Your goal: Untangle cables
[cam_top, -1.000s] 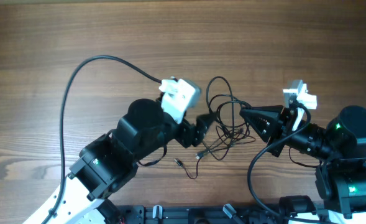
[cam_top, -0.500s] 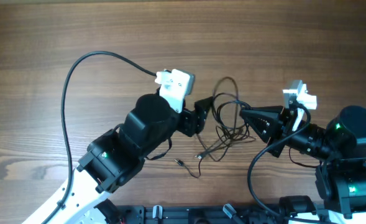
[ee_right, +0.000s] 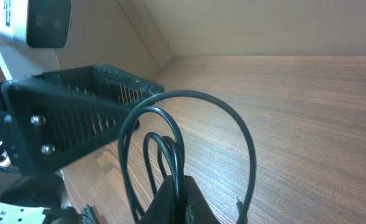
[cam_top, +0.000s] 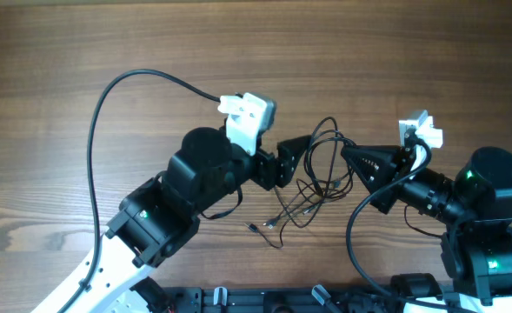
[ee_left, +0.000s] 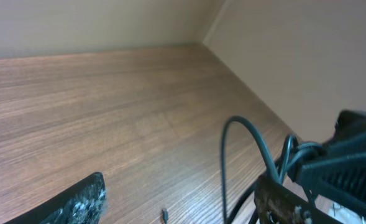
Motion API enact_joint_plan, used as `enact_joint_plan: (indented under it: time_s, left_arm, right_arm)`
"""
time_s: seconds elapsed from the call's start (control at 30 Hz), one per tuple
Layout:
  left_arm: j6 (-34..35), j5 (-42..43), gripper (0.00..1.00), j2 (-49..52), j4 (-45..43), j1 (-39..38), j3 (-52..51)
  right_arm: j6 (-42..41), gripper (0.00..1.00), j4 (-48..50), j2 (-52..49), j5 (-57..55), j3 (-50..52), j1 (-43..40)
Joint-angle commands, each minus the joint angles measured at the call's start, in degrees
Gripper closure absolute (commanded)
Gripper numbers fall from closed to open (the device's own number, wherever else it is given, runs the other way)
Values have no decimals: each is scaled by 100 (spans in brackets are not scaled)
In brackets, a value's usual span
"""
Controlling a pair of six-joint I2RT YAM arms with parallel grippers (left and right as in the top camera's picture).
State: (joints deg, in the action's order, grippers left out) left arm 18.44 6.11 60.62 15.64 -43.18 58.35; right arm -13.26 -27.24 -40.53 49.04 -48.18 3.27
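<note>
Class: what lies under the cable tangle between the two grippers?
Only bare wooden table shows under the cables, through their loops. The strand pinched in the right gripper is only partly hidden inside its grip.

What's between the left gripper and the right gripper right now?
The overhead view shows the cables, looped and tangled, filling the gap between the open left gripper and the right gripper, which is pinching them.

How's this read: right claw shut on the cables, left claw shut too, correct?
Not quite. The left claw is open: the left wrist view shows its fingers wide apart. The right claw is shut on the cables, as you said.
</note>
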Motion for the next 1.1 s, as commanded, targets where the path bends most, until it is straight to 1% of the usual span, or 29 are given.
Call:
enact_joint_plan:
  time_s: [0.0,0.07,0.13,0.23,0.27,0.3,0.33,0.37,0.4,0.43,0.5,0.57,0.63,0.77,0.87,0.97,1.07]
  left_arm:
    - [505,96,22,-35,-184,225,28]
    - [518,372,26,-28,-240,247,28]
    - [433,811,27,22,-221,243,26]
    - [431,887,28,138,-125,245,26]
    - [426,887,31,144,-131,247,26]
    - [286,894,38,140,-146,247,26]
    - [7,916,43,140,-153,243,26]
    - [-501,953,42,142,-153,243,26]
    - [-876,951,34,142,-153,243,26]
    - [-1399,951,20,142,-170,243,26]
    - [-1912,957,8,142,-269,243,26]
    - [-2524,957,0,142,-374,243,26]
    - [-3045,955,0,142,-393,243,26]
    - [-3626,946,0,142,-557,291,26]
    - [-3624,896,0,142,-597,409,28]
    - [-3622,669,1,142,-562,601,26]
    - [-3604,822,0,142,-481,632,26]
  right_arm:
    - [-22,96,-4,26,-61,-46,-11]
    - [-22,96,4,26,-15,-46,-11]
    - [-28,96,66,26,103,-46,-11]
    - [-26,96,79,26,157,-46,-11]
    - [-26,96,76,26,157,-46,-11]
    - [-24,96,66,26,160,-46,-11]
    - [-13,96,61,26,160,-46,-11]
    - [72,96,63,26,227,-46,-11]
    - [216,96,61,26,382,-46,-11]
    - [310,96,59,26,533,-46,-11]
    - [350,96,52,24,544,-46,-11]
    - [428,96,20,26,546,-46,-11]
    - [428,96,20,26,577,-46,-11]
    - [730,96,2,26,890,-46,-11]
    - [734,96,-52,26,890,-46,-11]
    - [879,96,-94,26,931,-46,-11]
    - [876,96,-28,26,1110,-46,-11]
